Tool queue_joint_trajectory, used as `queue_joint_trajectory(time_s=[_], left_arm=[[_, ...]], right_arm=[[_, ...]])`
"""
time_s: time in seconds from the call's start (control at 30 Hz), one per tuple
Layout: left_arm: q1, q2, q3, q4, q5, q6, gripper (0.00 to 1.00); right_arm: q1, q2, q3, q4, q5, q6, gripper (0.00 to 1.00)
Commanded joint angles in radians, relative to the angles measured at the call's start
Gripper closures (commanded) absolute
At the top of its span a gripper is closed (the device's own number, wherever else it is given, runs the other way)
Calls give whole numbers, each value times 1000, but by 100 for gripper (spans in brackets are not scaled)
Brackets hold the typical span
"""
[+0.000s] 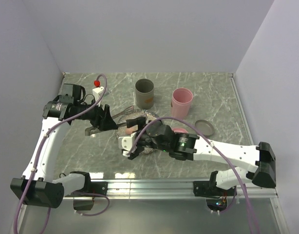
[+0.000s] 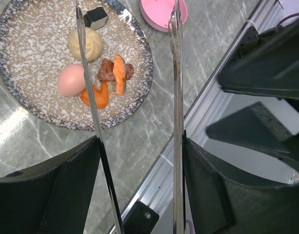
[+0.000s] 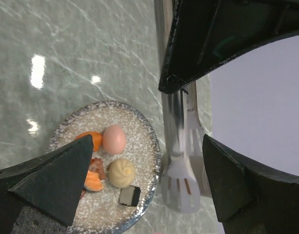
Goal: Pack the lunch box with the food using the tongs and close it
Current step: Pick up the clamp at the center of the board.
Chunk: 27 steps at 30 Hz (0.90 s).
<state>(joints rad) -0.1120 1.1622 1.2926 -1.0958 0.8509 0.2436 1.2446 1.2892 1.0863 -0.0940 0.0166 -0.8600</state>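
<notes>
The left end effector [image 2: 140, 146] is clenched on the long, thin grey metal tongs [image 2: 177, 97]. Its dark fingers [image 2: 66, 185] press on the two slim arms from outside, and the arms stand apart in a narrow V. In the left wrist view one tong arm runs over the speckled silver-grey round plate [image 2: 28, 58], passing between the pale pink egg-shaped piece [image 2: 70, 80] and the orange chunks [image 2: 108, 83]. The other arm runs off the plate's side, its tip near a pink round container [image 2: 161, 12]. The beige ball [image 2: 85, 44] and the small dark cube [image 2: 96, 17] lie on the same plate, near the first arm's tip. Whether either tip touches anything cannot be told.

The right end effector [image 3: 148, 141] is released, its jaws spread wide and grasping nothing. In its own view the tongs' slotted tips lie just beside the plate's rim, above the grey marbled tabletop [image 3: 66, 48].
</notes>
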Motion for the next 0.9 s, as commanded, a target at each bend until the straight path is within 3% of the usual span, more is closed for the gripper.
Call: queue_joint_trajectory(time_s=[0.0, 0.13, 0.57, 0.87], left_arm=[[-5, -44, 20, -22, 54, 23, 28], [-5, -58, 2, -41, 57, 48, 28], [-17, -70, -7, -81, 80, 77, 29], [-37, -49, 13, -118, 62, 118, 29]], right_arm=[[18, 24, 95, 76, 69, -39, 0], [18, 88, 141, 60, 105, -57, 5], [-5, 119, 129, 50, 76, -102, 37], [-27, 131, 164, -13, 40, -123, 55]])
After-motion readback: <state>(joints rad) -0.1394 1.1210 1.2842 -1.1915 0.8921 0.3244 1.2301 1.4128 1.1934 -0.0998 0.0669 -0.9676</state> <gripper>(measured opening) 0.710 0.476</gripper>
